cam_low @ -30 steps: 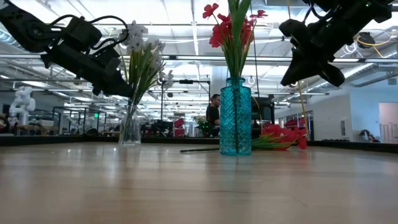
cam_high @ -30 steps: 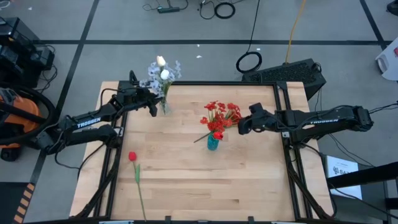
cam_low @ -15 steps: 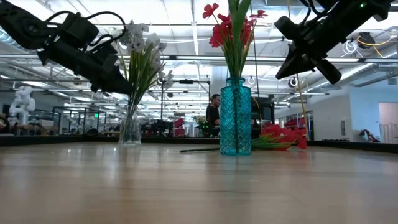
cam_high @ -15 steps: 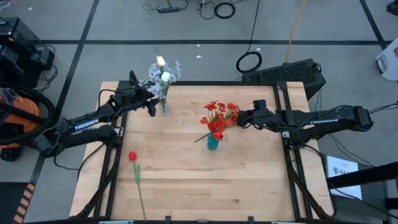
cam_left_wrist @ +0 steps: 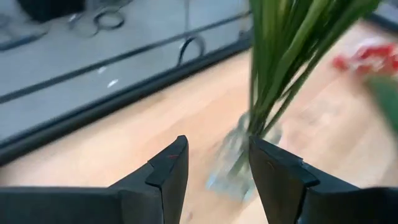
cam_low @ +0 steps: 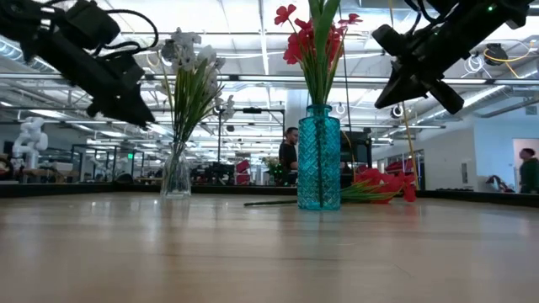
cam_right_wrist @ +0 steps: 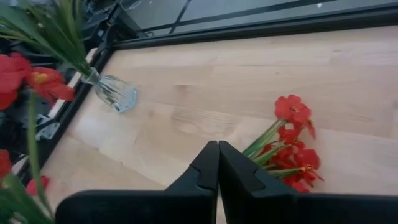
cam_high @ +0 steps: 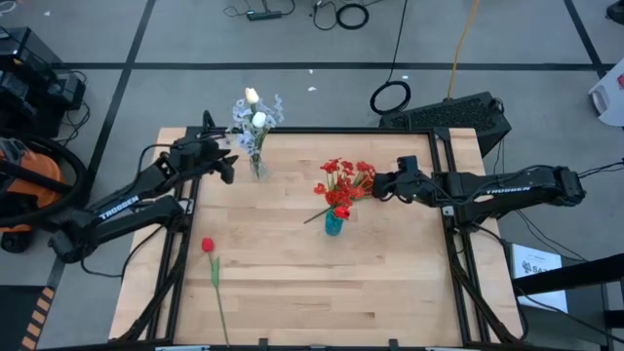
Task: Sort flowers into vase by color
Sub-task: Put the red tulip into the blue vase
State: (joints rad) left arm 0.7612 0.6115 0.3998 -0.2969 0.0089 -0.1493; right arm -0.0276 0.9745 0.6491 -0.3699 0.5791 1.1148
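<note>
White and pale-blue flowers (cam_high: 254, 119) stand in clear glass vase (cam_high: 257, 168) at table's 11 o'clock edge; left gripper (cam_high: 226, 168) just beside, fingers parted, empty. Right gripper (cam_high: 376, 188), pinched closed, hovers by red flowers (cam_high: 346, 180) in teal vase (cam_high: 333, 223). Single red rose (cam_high: 208, 246) lies at 8 o'clock on wooden table (cam_high: 390, 283), open board around.

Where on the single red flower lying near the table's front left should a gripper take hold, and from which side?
Grip the red flower on its thin green stem, just below the bloom, coming straight down from above. It lies flat, alone on the table, so fingers can straddle the stem crosswise without crushing petals.
</note>
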